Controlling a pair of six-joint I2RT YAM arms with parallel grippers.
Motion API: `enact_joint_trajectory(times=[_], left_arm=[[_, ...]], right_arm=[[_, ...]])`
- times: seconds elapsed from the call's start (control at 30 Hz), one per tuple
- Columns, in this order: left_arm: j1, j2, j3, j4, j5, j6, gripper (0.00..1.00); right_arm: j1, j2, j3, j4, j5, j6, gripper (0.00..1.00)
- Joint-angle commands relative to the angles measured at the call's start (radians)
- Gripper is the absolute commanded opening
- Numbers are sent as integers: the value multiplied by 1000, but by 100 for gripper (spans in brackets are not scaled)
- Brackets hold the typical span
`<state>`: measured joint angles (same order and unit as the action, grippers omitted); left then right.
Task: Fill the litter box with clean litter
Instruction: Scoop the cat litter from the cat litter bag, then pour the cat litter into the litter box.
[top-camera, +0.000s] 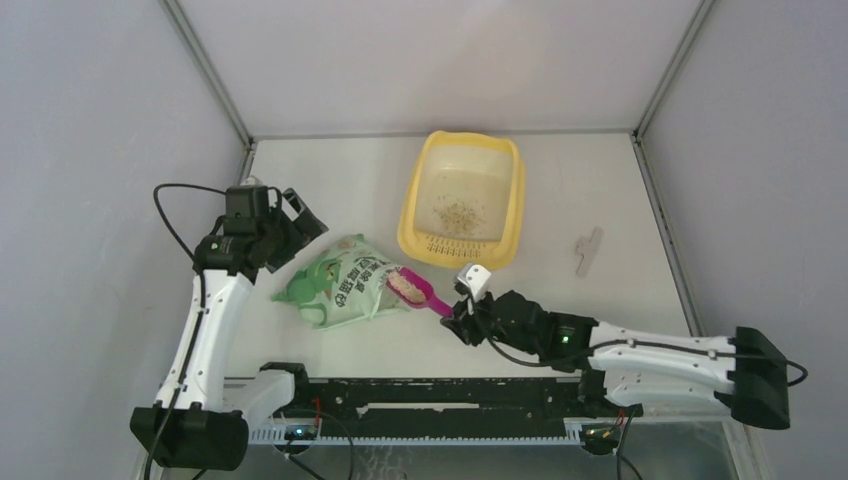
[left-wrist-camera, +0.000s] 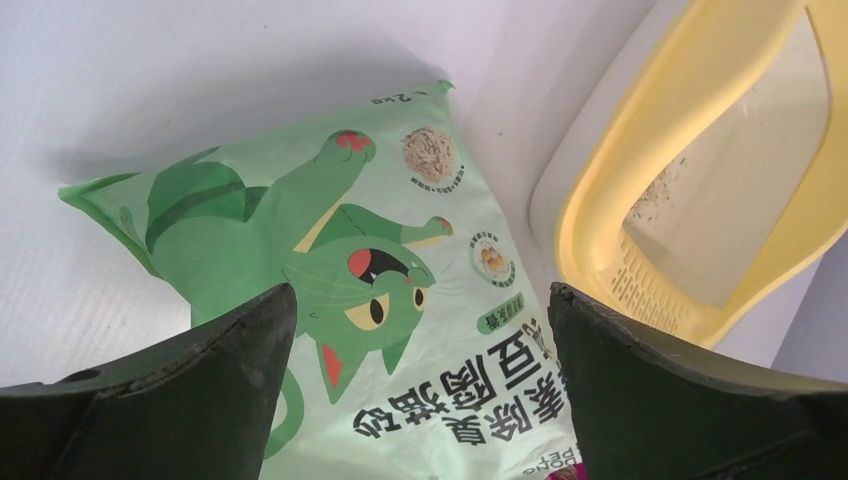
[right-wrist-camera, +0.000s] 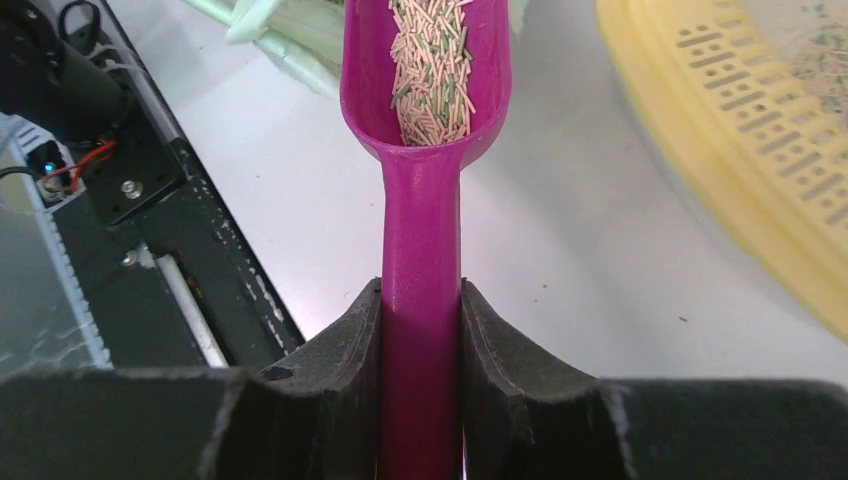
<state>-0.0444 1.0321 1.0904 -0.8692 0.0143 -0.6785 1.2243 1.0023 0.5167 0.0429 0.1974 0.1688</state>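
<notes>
The yellow litter box (top-camera: 508, 205) stands at the back middle of the table, with a thin speckle of clean litter (top-camera: 458, 214) on its floor; it also shows in the left wrist view (left-wrist-camera: 600, 215) and the right wrist view (right-wrist-camera: 700, 120). My right gripper (top-camera: 458, 318) is shut on the handle of a magenta scoop (right-wrist-camera: 422, 250), whose bowl holds beige-tan litter (right-wrist-camera: 432, 70) just outside the mouth of the light green bag (top-camera: 340, 282). My left gripper (top-camera: 298, 215) is open and empty, above the bag's far left end (left-wrist-camera: 330, 250).
A small grey clip (top-camera: 588, 250) lies on the table to the right of the litter box. The black rail of the arm bases (top-camera: 430, 400) runs along the near edge. White walls enclose the table at the back and sides.
</notes>
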Motion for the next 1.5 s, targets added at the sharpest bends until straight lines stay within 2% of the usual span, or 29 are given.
enact_joint_trajectory(times=[0.0, 0.1, 0.17, 0.37, 0.47, 0.57, 0.83, 1.0, 1.1, 1.27, 1.47], left_arm=[[3, -37, 63, 33, 21, 43, 100], [4, -40, 70, 31, 26, 48, 100], [4, -39, 69, 34, 31, 49, 100], [3, -38, 42, 70, 60, 45, 100], [4, -34, 37, 79, 76, 48, 100], [4, -27, 37, 81, 92, 59, 100], [4, -14, 24, 84, 121, 81, 100], [5, -23, 16, 84, 129, 86, 100], [5, -36, 10, 84, 128, 88, 100], [4, -42, 1, 80, 137, 99, 100], [4, -54, -9, 77, 154, 106, 100]], right_arm=[[3, -181, 9, -188, 38, 40, 0], [-13, -291, 23, -308, 64, 66, 0], [-33, -351, 33, -330, 61, 87, 0], [-186, -310, 180, -457, 54, 86, 0], [-369, -201, 336, -548, -46, 73, 0], [-511, -17, 515, -660, -148, 44, 0], [-711, 454, 961, -980, -292, -2, 0], [-708, 665, 1177, -1108, -204, -11, 0], [-682, 736, 1263, -1159, -82, -21, 0], [-638, 714, 1276, -1138, -82, -25, 0], [-642, 682, 1293, -1219, -186, -34, 0]])
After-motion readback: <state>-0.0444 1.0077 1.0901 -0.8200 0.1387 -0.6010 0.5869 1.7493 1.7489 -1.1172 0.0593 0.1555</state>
